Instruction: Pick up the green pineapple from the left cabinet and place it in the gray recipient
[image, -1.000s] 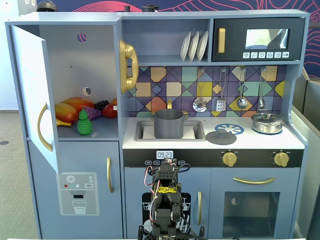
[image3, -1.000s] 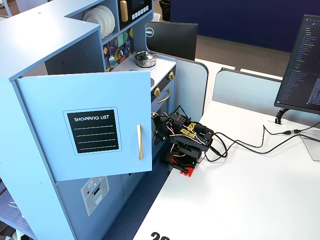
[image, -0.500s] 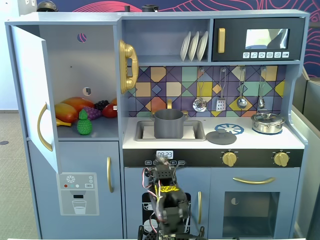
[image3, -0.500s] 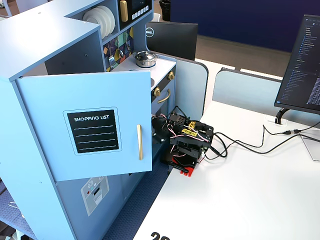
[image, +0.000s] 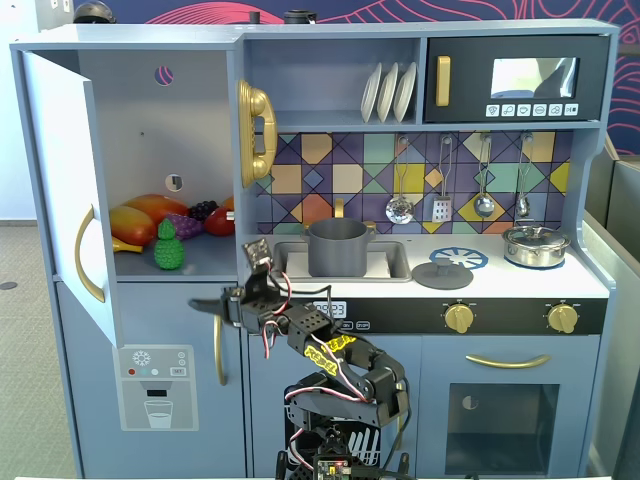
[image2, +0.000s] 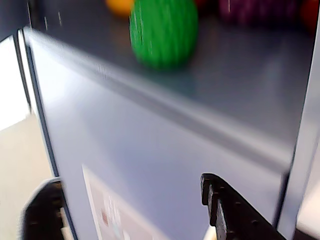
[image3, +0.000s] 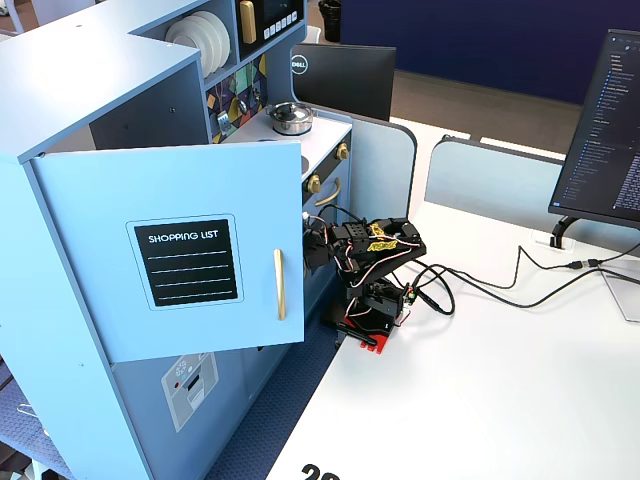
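Cabinet door (image3: 180, 260) reads "SHOPPING LIST"; monitor (image3: 340, 75) "DELL".

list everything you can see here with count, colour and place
pineapple: 1, green, front of the open cabinet shelf
cabinet: 1, blue-gray, left of the toy kitchen, door swung open
other toy fruit: several, orange, yellow, purple, red, behind the pineapple
pot: 1, dark gray, in the sink
lidded pot: 1, silver, right on the counter
plates: 3, white, upper shelf
microwave: 1, black front, top right
hanging utensils: 4, silver, on the tiled wall
monitors: 2, black, one behind the kitchen's end, one on the desk at the right
gripper: 1, black, open, below the shelf
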